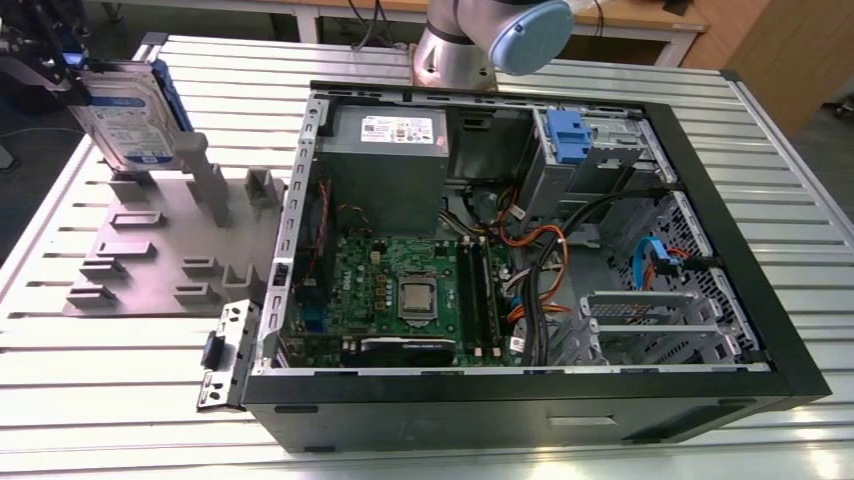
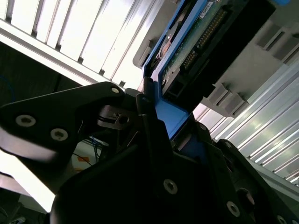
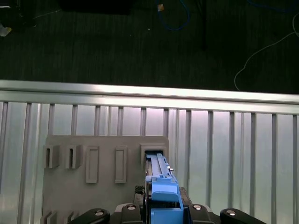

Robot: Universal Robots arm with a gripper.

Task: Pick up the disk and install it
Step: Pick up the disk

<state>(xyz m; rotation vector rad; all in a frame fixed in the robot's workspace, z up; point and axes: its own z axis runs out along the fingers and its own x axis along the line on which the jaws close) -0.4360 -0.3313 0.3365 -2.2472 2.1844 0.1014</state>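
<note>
Step 1 of 2, the pick-up, by my read: the black gripper is clamped on the end of the silver-grey hard disk in a blue plastic carrier. The disk stands on edge at a slot of the flat grey plastic holder, well apart from the open black PC case. Can't tell if it's seated or just clear. Install not begun. Getting it out prob. calls for a straight pull along the slot, so the carrier doesn't snag the posts.
</note>
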